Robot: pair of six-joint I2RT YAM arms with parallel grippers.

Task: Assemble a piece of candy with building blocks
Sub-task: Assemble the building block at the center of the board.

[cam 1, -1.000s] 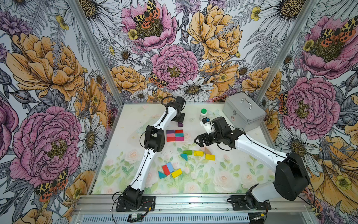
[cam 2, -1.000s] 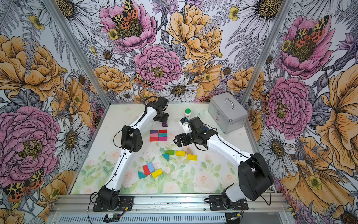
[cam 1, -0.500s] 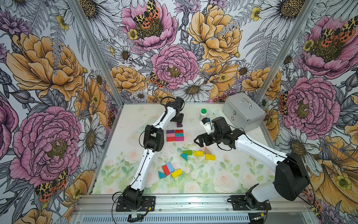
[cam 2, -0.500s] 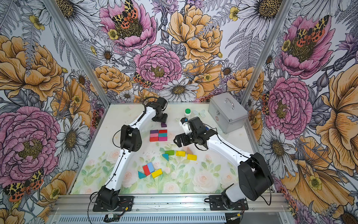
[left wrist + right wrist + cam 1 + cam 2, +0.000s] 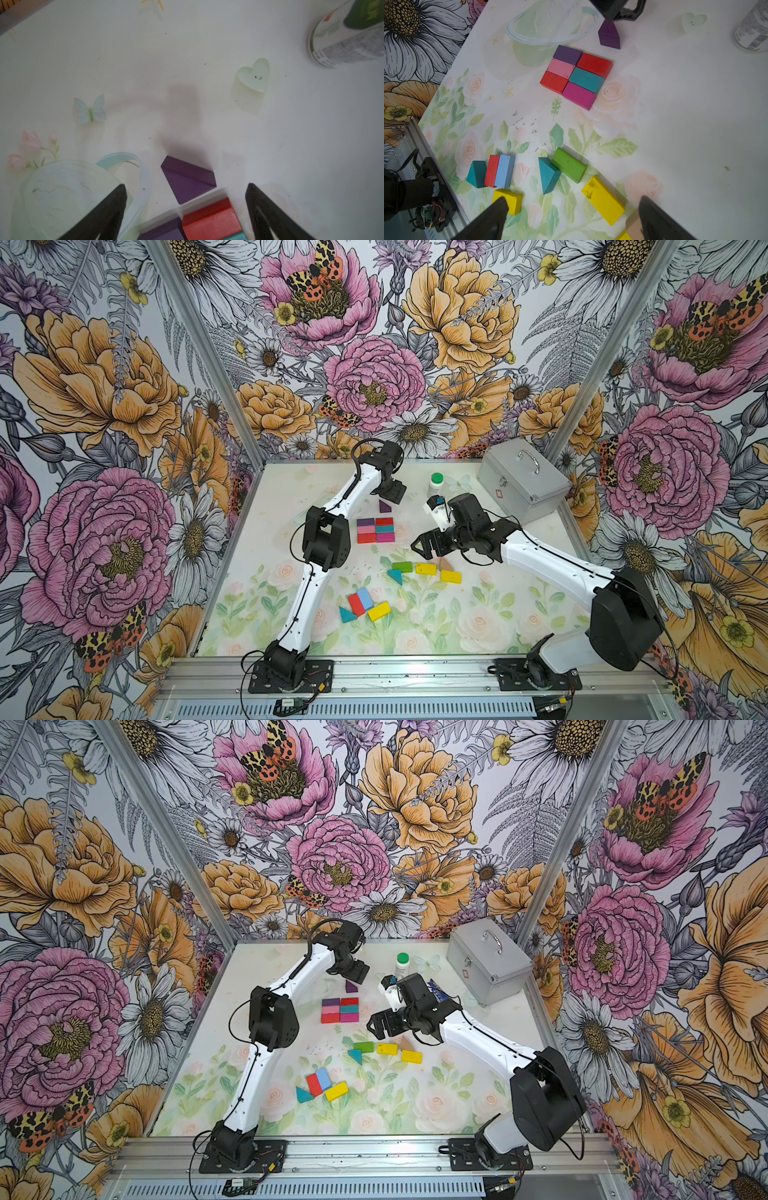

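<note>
Six building blocks lie as a tight flat rectangle in purple, pink, red, teal and magenta, seen too in the right wrist view. Just beyond it a purple triangle rests on the table. My left gripper hovers over the triangle, open, fingers wide on either side and clear of it. My right gripper is open and empty above loose blocks: green, teal triangle, two yellow, tan triangle.
Nearer the front lie a teal triangle, red, light blue and yellow blocks. A white bottle with green cap stands at the back. A silver case fills the back right corner.
My left gripper has opened and let go of the purple triangle, which stays on the table behind the rectangle. The right arm has moved slightly left and toward the front.
</note>
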